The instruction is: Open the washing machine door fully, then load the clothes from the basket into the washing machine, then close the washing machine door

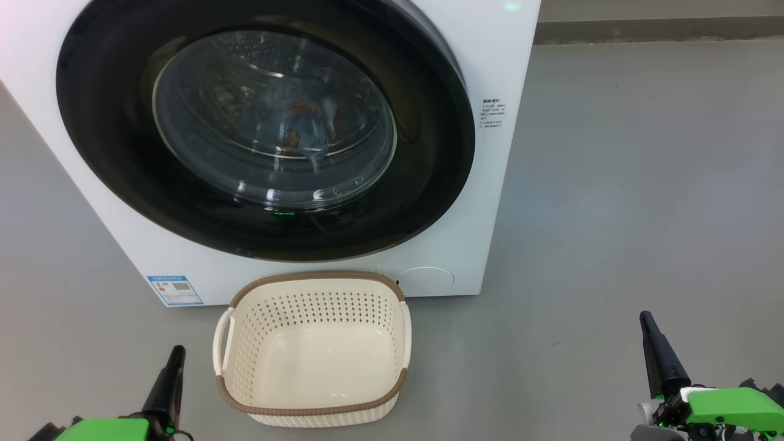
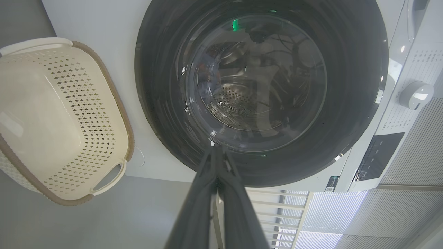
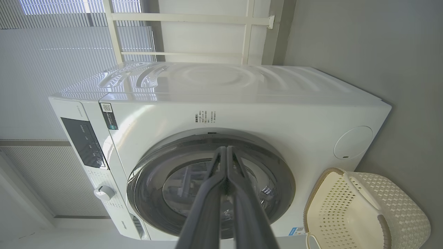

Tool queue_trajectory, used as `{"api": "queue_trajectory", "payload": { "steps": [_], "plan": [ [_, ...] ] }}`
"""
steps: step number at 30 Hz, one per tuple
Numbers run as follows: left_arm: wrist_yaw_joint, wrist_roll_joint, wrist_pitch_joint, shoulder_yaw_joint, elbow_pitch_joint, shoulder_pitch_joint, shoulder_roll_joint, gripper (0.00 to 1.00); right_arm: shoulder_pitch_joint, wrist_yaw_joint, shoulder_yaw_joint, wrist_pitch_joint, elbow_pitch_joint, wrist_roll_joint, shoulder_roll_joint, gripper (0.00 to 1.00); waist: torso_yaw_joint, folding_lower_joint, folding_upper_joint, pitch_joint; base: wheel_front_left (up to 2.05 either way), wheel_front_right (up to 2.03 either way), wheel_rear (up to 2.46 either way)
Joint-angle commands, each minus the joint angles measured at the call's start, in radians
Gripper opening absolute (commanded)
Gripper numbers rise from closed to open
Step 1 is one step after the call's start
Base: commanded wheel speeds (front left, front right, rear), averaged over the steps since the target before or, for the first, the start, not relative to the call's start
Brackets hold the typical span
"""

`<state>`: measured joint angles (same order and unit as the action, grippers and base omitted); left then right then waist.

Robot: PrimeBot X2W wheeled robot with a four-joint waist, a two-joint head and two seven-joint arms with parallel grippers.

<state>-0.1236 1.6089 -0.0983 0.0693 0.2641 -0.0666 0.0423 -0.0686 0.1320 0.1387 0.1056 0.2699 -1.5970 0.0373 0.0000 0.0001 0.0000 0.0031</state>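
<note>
Both shut and empty: left pincer [image 1: 176,354], right pincer [image 1: 647,320], low over floor. Washing machine door [image 1: 422,184] closed, clothes [image 1: 301,122] behind its glass; basket [image 1: 315,277] empty on floor just before washing machine [image 1: 490,73]. We fear latch not caught: trapped fabric would spring door.

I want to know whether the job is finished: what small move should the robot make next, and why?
Probably none, just a stop with both hands back. The basket is empty, blue and orange clothes show behind the glass of the washing machine door, and that door looks shut against the washing machine. The left hand and right hand are shut, holding nothing.
</note>
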Motion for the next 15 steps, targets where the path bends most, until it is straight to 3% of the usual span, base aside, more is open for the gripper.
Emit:
{"api": "queue_trajectory", "payload": {
  "steps": [1,15],
  "plan": [
    [-0.007,0.009,-0.006,0.034,-0.019,-0.041,0.016,0.00,-0.039,-0.001,-0.025,0.008,-0.025,-0.011,0.013,0.00,0.000,0.0000,0.0000,0.000,0.00,0.00,0.00],
    [-0.007,0.007,-0.008,0.036,-0.019,-0.041,0.015,0.00,-0.039,-0.001,-0.025,0.008,-0.025,-0.012,0.013,0.00,0.000,0.0000,0.0000,0.000,0.00,0.00,0.00]
  ]
}}
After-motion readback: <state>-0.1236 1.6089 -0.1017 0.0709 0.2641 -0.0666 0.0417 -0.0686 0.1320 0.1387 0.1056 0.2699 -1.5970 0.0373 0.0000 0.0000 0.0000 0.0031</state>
